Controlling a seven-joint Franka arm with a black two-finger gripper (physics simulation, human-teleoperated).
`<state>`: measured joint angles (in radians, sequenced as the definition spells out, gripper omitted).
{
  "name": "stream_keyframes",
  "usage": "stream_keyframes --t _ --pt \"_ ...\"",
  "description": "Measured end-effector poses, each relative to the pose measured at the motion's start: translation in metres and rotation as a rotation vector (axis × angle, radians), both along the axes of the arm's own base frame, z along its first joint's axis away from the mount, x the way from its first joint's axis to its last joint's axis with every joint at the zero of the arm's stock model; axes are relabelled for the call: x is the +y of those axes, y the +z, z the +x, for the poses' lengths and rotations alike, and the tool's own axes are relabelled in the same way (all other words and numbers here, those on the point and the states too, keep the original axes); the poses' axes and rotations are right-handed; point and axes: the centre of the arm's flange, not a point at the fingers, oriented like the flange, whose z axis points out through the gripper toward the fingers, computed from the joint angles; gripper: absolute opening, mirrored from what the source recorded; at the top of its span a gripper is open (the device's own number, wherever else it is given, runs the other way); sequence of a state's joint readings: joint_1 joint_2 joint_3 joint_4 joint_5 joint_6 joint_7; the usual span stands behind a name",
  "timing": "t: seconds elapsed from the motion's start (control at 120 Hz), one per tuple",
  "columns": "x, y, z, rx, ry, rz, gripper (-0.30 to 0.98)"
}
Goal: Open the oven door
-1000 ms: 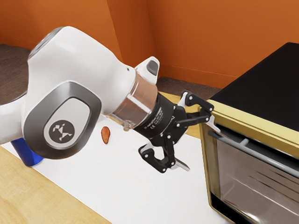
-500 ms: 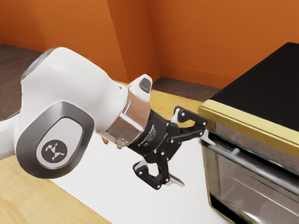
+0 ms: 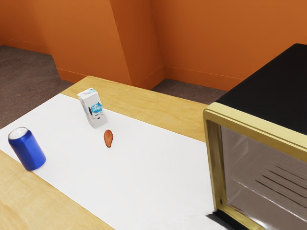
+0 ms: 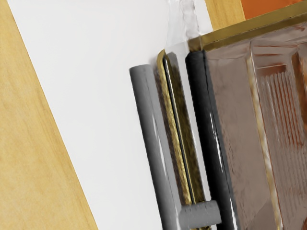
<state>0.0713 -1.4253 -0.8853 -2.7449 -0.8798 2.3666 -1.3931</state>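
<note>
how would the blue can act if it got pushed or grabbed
The blue can stands upright, taller than wide, so a high push would probably tip it. Once down, its round side would likely let it roll. Its smooth, shiny wall may be slippery to grip.

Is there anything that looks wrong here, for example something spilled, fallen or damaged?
Nothing stands out. The blue can and the carton look upright, and the brown piece lies on the white sheet. I see no spill. The oven door stands open, which fits the task.
</note>
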Motion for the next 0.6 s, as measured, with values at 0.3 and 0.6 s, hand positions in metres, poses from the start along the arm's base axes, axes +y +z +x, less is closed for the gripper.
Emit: stream_keyframes --t 0.3,0.6 --pt "-0.012 0.309 0.014 -0.054 -0.074 0.262 0.68" --pt "0.369 0.176 0.228 0.779 0.180 0.053 0.69"
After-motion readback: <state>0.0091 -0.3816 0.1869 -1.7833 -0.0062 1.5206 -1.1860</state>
